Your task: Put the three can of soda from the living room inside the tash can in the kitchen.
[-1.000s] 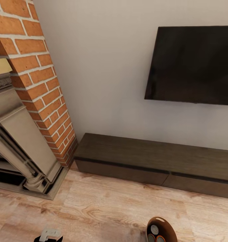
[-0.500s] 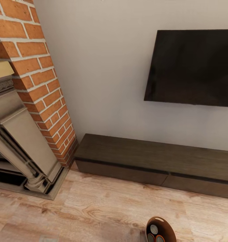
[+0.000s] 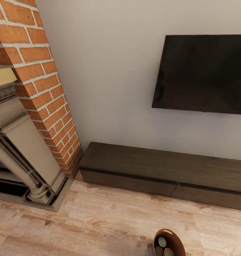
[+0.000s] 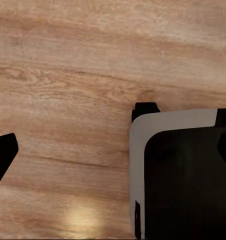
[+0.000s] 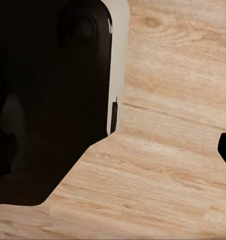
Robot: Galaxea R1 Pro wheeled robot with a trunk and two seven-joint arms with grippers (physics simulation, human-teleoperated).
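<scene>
Down at head cam's btm edge: trash can (image 3: 169, 242) w/ soda cans (image 3: 163, 243) inside, by TV cabinet (image 3: 163, 170). Cans light, thin-walled; bin stiff, grab at rim. Wrist cams: wood floor (image 4: 68, 75), robot base (image 4: 185, 175); fingertips far apart, holding nothing.

Head camera looking down at the wall; wrist cameras facing the floor.
Head view is taking in TV (image 3: 202, 73), cabinet (image 3: 163, 169), fireplace (image 3: 24, 142); both wrist views are sharing the floor (image 4: 68, 75) and robot's base (image 5: 48, 100).
</scene>
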